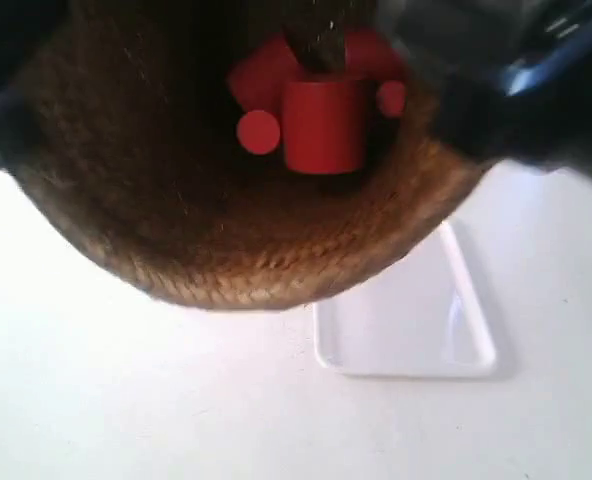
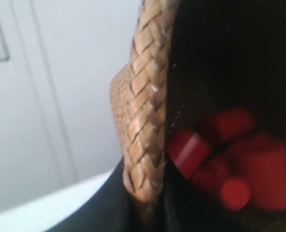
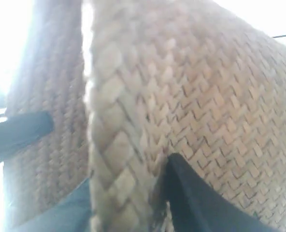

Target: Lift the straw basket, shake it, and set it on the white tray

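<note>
The straw basket (image 1: 226, 240) fills the upper half of the exterior view, lifted close to the camera and blurred. Red blocks (image 1: 321, 120) lie inside it. Below it on the table the white tray (image 1: 406, 320) lies flat, partly covered by the basket. My left gripper (image 2: 145, 203) is shut on the basket's braided rim (image 2: 145, 96), one finger outside, one inside near the red blocks (image 2: 239, 164). My right gripper (image 3: 128, 203) is shut on the opposite rim (image 3: 114, 145), with a dark finger (image 3: 191, 193) against the woven wall.
The white table top (image 1: 126, 400) spreads below the basket and around the tray. A pale wall (image 2: 51, 96) shows behind the basket in the left wrist view. Dark arm parts (image 1: 536, 100) sit at the basket's sides in the exterior view.
</note>
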